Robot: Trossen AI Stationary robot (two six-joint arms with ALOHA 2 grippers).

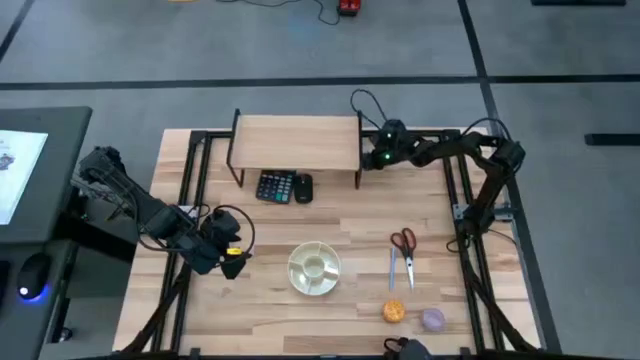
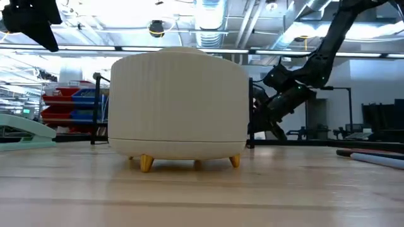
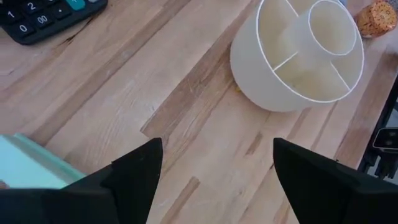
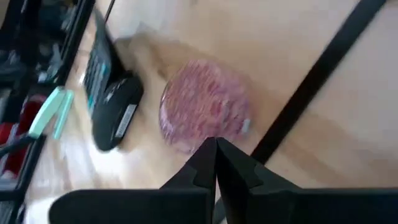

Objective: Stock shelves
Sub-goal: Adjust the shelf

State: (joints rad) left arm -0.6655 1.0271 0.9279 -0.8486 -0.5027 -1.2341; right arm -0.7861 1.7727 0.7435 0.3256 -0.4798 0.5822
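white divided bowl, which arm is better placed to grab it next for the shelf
Left. The left claw hangs open just beside the white divided bowl at the table's front. The right claw is shut, away at the shelf's right end, farther from the bowl.

I see a black calculator point(image 1: 275, 186) near the back, a round divided white dish point(image 1: 314, 269) mid-table, red-handled scissors point(image 1: 403, 243), and an orange ball point(image 1: 393, 312).
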